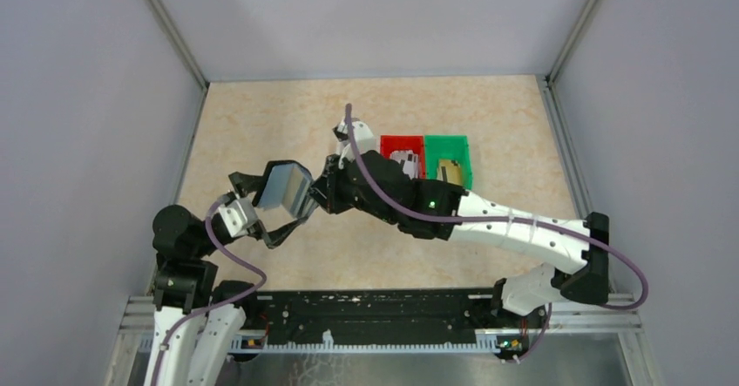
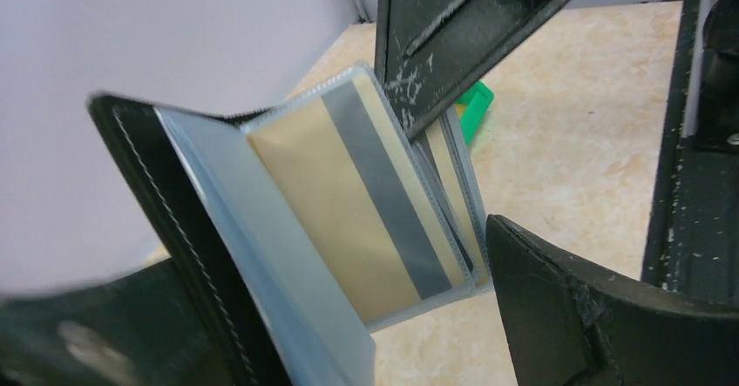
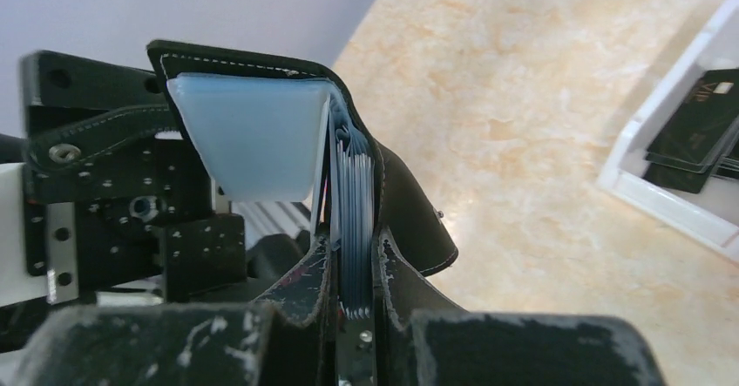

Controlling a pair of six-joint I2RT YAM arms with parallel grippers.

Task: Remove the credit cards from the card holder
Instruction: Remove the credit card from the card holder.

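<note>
The black card holder [image 1: 283, 187] hangs open above the table between both arms. My right gripper [image 3: 355, 281] is shut on its stack of grey-blue inner sleeves [image 3: 353, 212], edge-on between the fingers. The cover and snap tab [image 3: 96, 133] fold out to the left. My left gripper [image 2: 449, 177] is open, its two fingers standing wide on either side of the sleeves without pinching them. A gold credit card [image 2: 349, 203] with a grey stripe sits inside the front clear sleeve. The edge of another gold card [image 2: 449, 177] shows behind it.
A red bin [image 1: 403, 155] and a green bin [image 1: 449, 161] stand side by side behind the right arm, each holding cards. The green bin's corner [image 2: 475, 107] shows past the wallet. A white-rimmed tray [image 3: 662, 196] with dark cards lies at the right.
</note>
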